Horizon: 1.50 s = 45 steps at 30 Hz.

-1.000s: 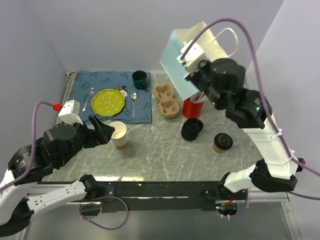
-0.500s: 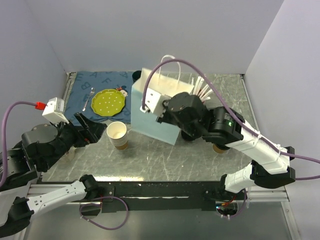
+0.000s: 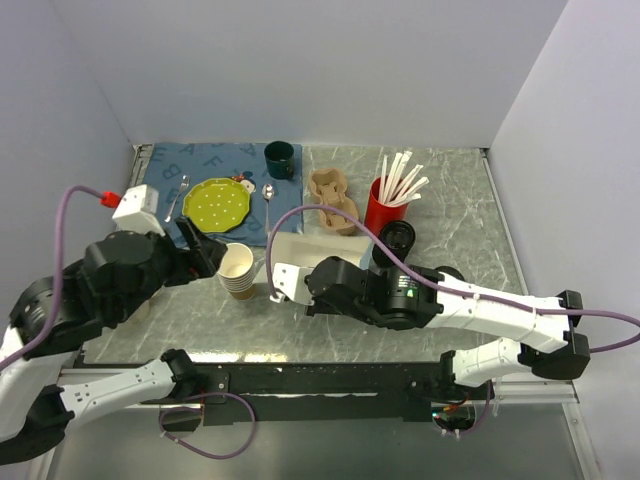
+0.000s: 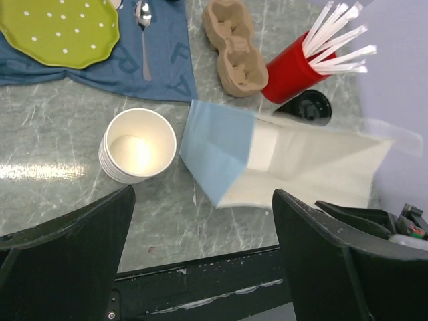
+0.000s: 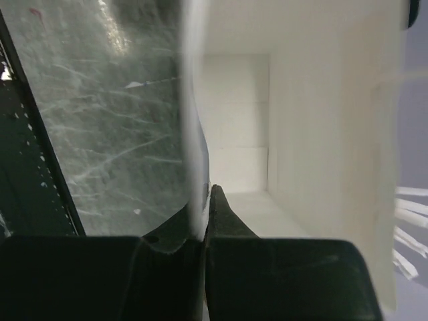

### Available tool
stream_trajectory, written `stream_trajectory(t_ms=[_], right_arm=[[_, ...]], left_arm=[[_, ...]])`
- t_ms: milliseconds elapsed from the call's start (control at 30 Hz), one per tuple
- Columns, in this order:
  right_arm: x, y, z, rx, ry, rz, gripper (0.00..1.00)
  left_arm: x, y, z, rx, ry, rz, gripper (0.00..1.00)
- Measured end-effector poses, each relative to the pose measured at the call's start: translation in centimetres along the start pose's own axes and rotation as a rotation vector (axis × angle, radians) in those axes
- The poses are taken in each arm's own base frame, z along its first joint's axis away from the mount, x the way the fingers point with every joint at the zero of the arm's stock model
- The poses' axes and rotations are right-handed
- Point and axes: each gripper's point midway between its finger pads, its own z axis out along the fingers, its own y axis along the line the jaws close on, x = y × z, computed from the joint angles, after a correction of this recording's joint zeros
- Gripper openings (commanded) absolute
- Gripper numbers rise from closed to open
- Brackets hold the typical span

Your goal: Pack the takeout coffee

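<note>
The left gripper [image 4: 202, 194] hangs over the left near part of the desk [image 3: 470, 200], its fingers spread wide with nothing between them. Toward the far left corner lies a blue placemat [image 3: 160, 178]. On it are a green plate [image 3: 216, 203], a fork [image 3: 173, 200] on the plate's left and a spoon [image 3: 267, 200] on its right. A dark green mug [image 3: 279, 158] stands at the mat's far right corner. Just off the mat's near edge stands a stack of paper cups [image 3: 237, 268], white inside and close beside the left gripper's fingertips.

Just right of the cups, around the middle of the desk, a paper bag [image 4: 301, 160] lies on its side, part blue and part white. The right gripper [image 5: 206, 214] is clamped on it. In the right wrist view its fingers press together with the bag's thin wall pinched between them, and the white inside of the bag opens beyond.

Behind the bag, toward the far edge, sits a pulp cup carrier [image 3: 333, 197]. To its right is a red cup of white straws [image 3: 383, 210], with a stack of black lids [image 3: 393, 238] just nearer.

The takeout coffee [image 3: 447, 272] stands outside the bag on the right half of the desk, right of the lids. Only its black lid peeks out behind the right forearm. It is to the right of the right gripper and not touched by it. It is well apart from the left gripper, with the bag between them.
</note>
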Motion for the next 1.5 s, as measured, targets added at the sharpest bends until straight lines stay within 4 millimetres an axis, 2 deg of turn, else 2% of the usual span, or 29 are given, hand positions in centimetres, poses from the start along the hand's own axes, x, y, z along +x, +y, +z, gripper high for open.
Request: stream_trajectory(t_ms=[167, 433, 633, 667, 767, 900, 1033, 1233, 1333, 1433, 1500], right_arm=[[-1.1, 0.3, -0.1, -0.018, -0.058, 0.045, 0.04], [-2.5, 0.9, -1.9, -0.070, -0.168, 0.103, 0.07], [-2.4, 2.3, -1.7, -0.121, -0.174, 0.115, 0.22], [-2.4, 2.5, -1.7, -0.127, -0.175, 0.118, 0.28], [-2.6, 2.8, -1.8, -0.136, -0.178, 0.126, 0.38], [-2.6, 3.3, -1.4, -0.147, -0.166, 0.139, 0.46], [-3.2, 3.5, -1.5, -0.165, -0.170, 0.171, 0.52], [-5.4, 2.6, -3.8, -0.180, -0.261, 0.281, 0.55], [-6.2, 1.9, -5.3, -0.175, -0.312, 0.338, 0.56], [-7.8, 0.7, -7.0, -0.164, -0.379, 0.393, 0.56], [-9.3, -0.5, -8.2, -0.147, -0.427, 0.429, 0.55]], left_arm=[[1.5, -0.6, 2.3, -0.039, 0.053, 0.033, 0.88], [3.5, -2.5, 5.2, -0.037, 0.124, 0.061, 0.87], [3.9, -3.1, 5.9, -0.020, 0.133, 0.057, 0.83], [4.2, -3.0, 6.0, -0.022, 0.140, 0.060, 0.82], [4.9, -2.9, 6.4, -0.033, 0.164, 0.069, 0.80], [5.6, -2.5, 6.4, -0.054, 0.197, 0.075, 0.79], [6.3, -1.9, 5.7, -0.066, 0.231, 0.064, 0.79], [7.2, -1.2, 4.4, -0.037, 0.263, 0.035, 0.72], [8.5, -0.7, 4.5, -0.033, 0.291, 0.042, 0.68], [9.6, -0.5, 5.3, -0.044, 0.317, 0.056, 0.63], [10.0, -0.5, 5.9, -0.052, 0.323, 0.068, 0.48]])
